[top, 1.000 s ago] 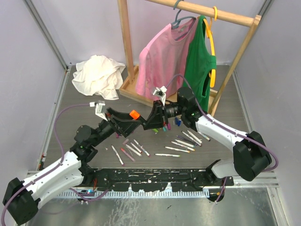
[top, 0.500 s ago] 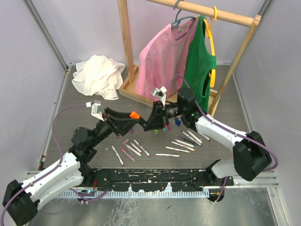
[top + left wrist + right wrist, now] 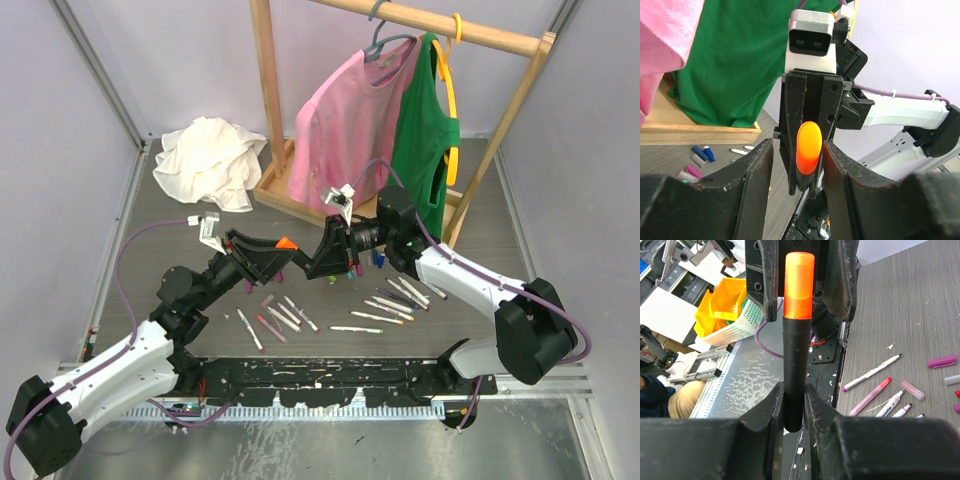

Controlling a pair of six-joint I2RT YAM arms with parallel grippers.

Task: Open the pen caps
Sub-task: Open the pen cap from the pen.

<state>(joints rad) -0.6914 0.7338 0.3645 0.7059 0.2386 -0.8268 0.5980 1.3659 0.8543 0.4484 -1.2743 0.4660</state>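
Observation:
My right gripper (image 3: 794, 390) is shut on the barrel of a stubby black marker (image 3: 795, 365) and holds it in the air above the table. The marker's orange pen cap (image 3: 799, 285) points at my left gripper (image 3: 797, 144). That gripper's jaws stand on either side of the cap (image 3: 809, 147), with a gap showing on the left. From above, the two grippers meet at the cap (image 3: 286, 243). Several slim white and grey pens (image 3: 380, 305) lie on the table below, with loose coloured caps (image 3: 700, 154) beside them.
A wooden clothes rack (image 3: 268, 100) stands at the back with a pink shirt (image 3: 345, 120) and a green shirt (image 3: 425, 140) hanging on it. A crumpled white cloth (image 3: 208, 160) lies at the back left. A yellow bin (image 3: 722, 305) sits beyond the table's near edge.
The left gripper's jaws have narrowed around the orange cap, and its arm has shifted slightly. The right gripper has held the marker still.

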